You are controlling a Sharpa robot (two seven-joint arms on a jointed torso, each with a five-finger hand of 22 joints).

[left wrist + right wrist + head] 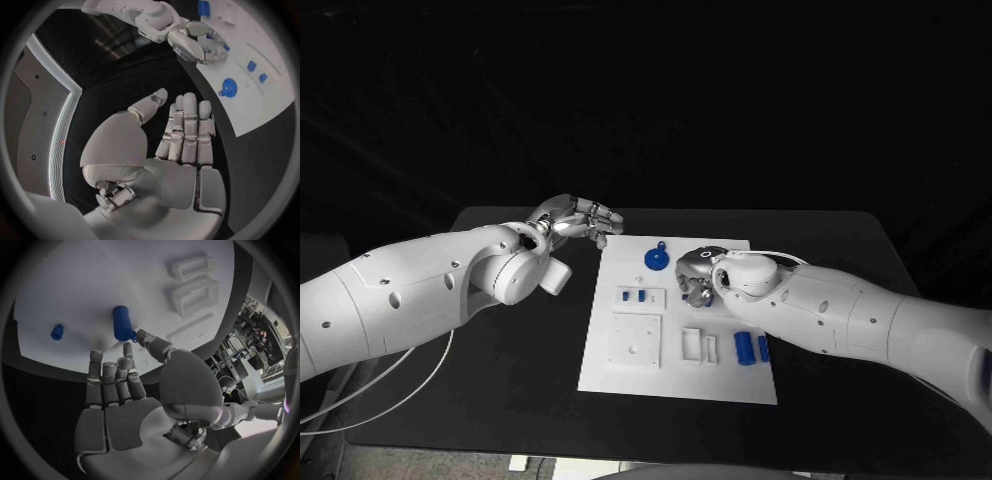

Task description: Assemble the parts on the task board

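Left hand (574, 219) hovering over black table (488, 380) just off the task board's (625, 380) far-left corner, fingers straight and together, thumb apart, holding nothing. On the board: round blue part (655, 259) near far edge, two small blue parts (635, 296) set in a white block, two blue cylinders (753, 348) lying by the right edge. Right hand (698, 277) low over board centre beside the round part, fingers loosely apart, empty.

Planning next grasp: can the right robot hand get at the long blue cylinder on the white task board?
Probably yes: the right robot hand hovers open beside the long blue cylinder, nothing between them.
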